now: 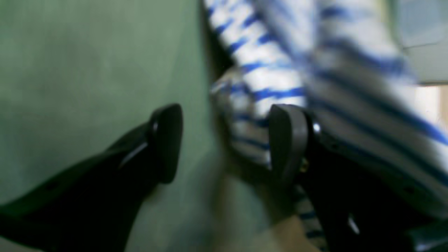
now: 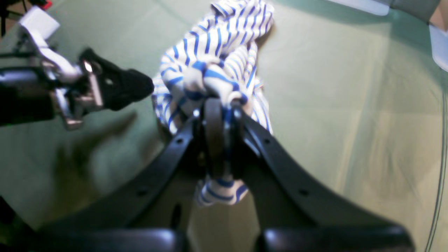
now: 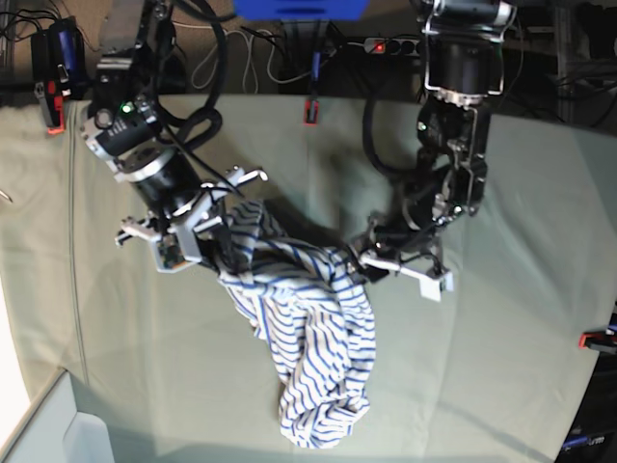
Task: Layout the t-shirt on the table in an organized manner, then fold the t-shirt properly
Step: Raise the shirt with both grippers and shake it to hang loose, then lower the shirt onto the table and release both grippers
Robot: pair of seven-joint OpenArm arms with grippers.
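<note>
The t-shirt [image 3: 308, 338] hung bunched between the two arms, its lower bulk heaped on the table [image 3: 501, 367] toward the near edge, nothing yet laid flat; the right gripper [image 2: 218, 115] was clamped on a wad of striped cloth, which bulged above and below its fingers; the left gripper [image 1: 224, 140] stood with its jaws apart beside the shirt, one finger [image 1: 287, 140] touching or nearly touching a fold, nothing visibly pinched between them. The risk, as I judged it, was that the left gripper would close on several layers or on none, so that pulling the arms apart would twist the shirt into a rope and not spread it; a single-handed lift could also drag the heap off toward the near edge. Collar, sleeves and hem could not be told apart in the crumple; the left wrist view was heavily blurred, and the base view hid the left fingertips behind cloth.
</note>
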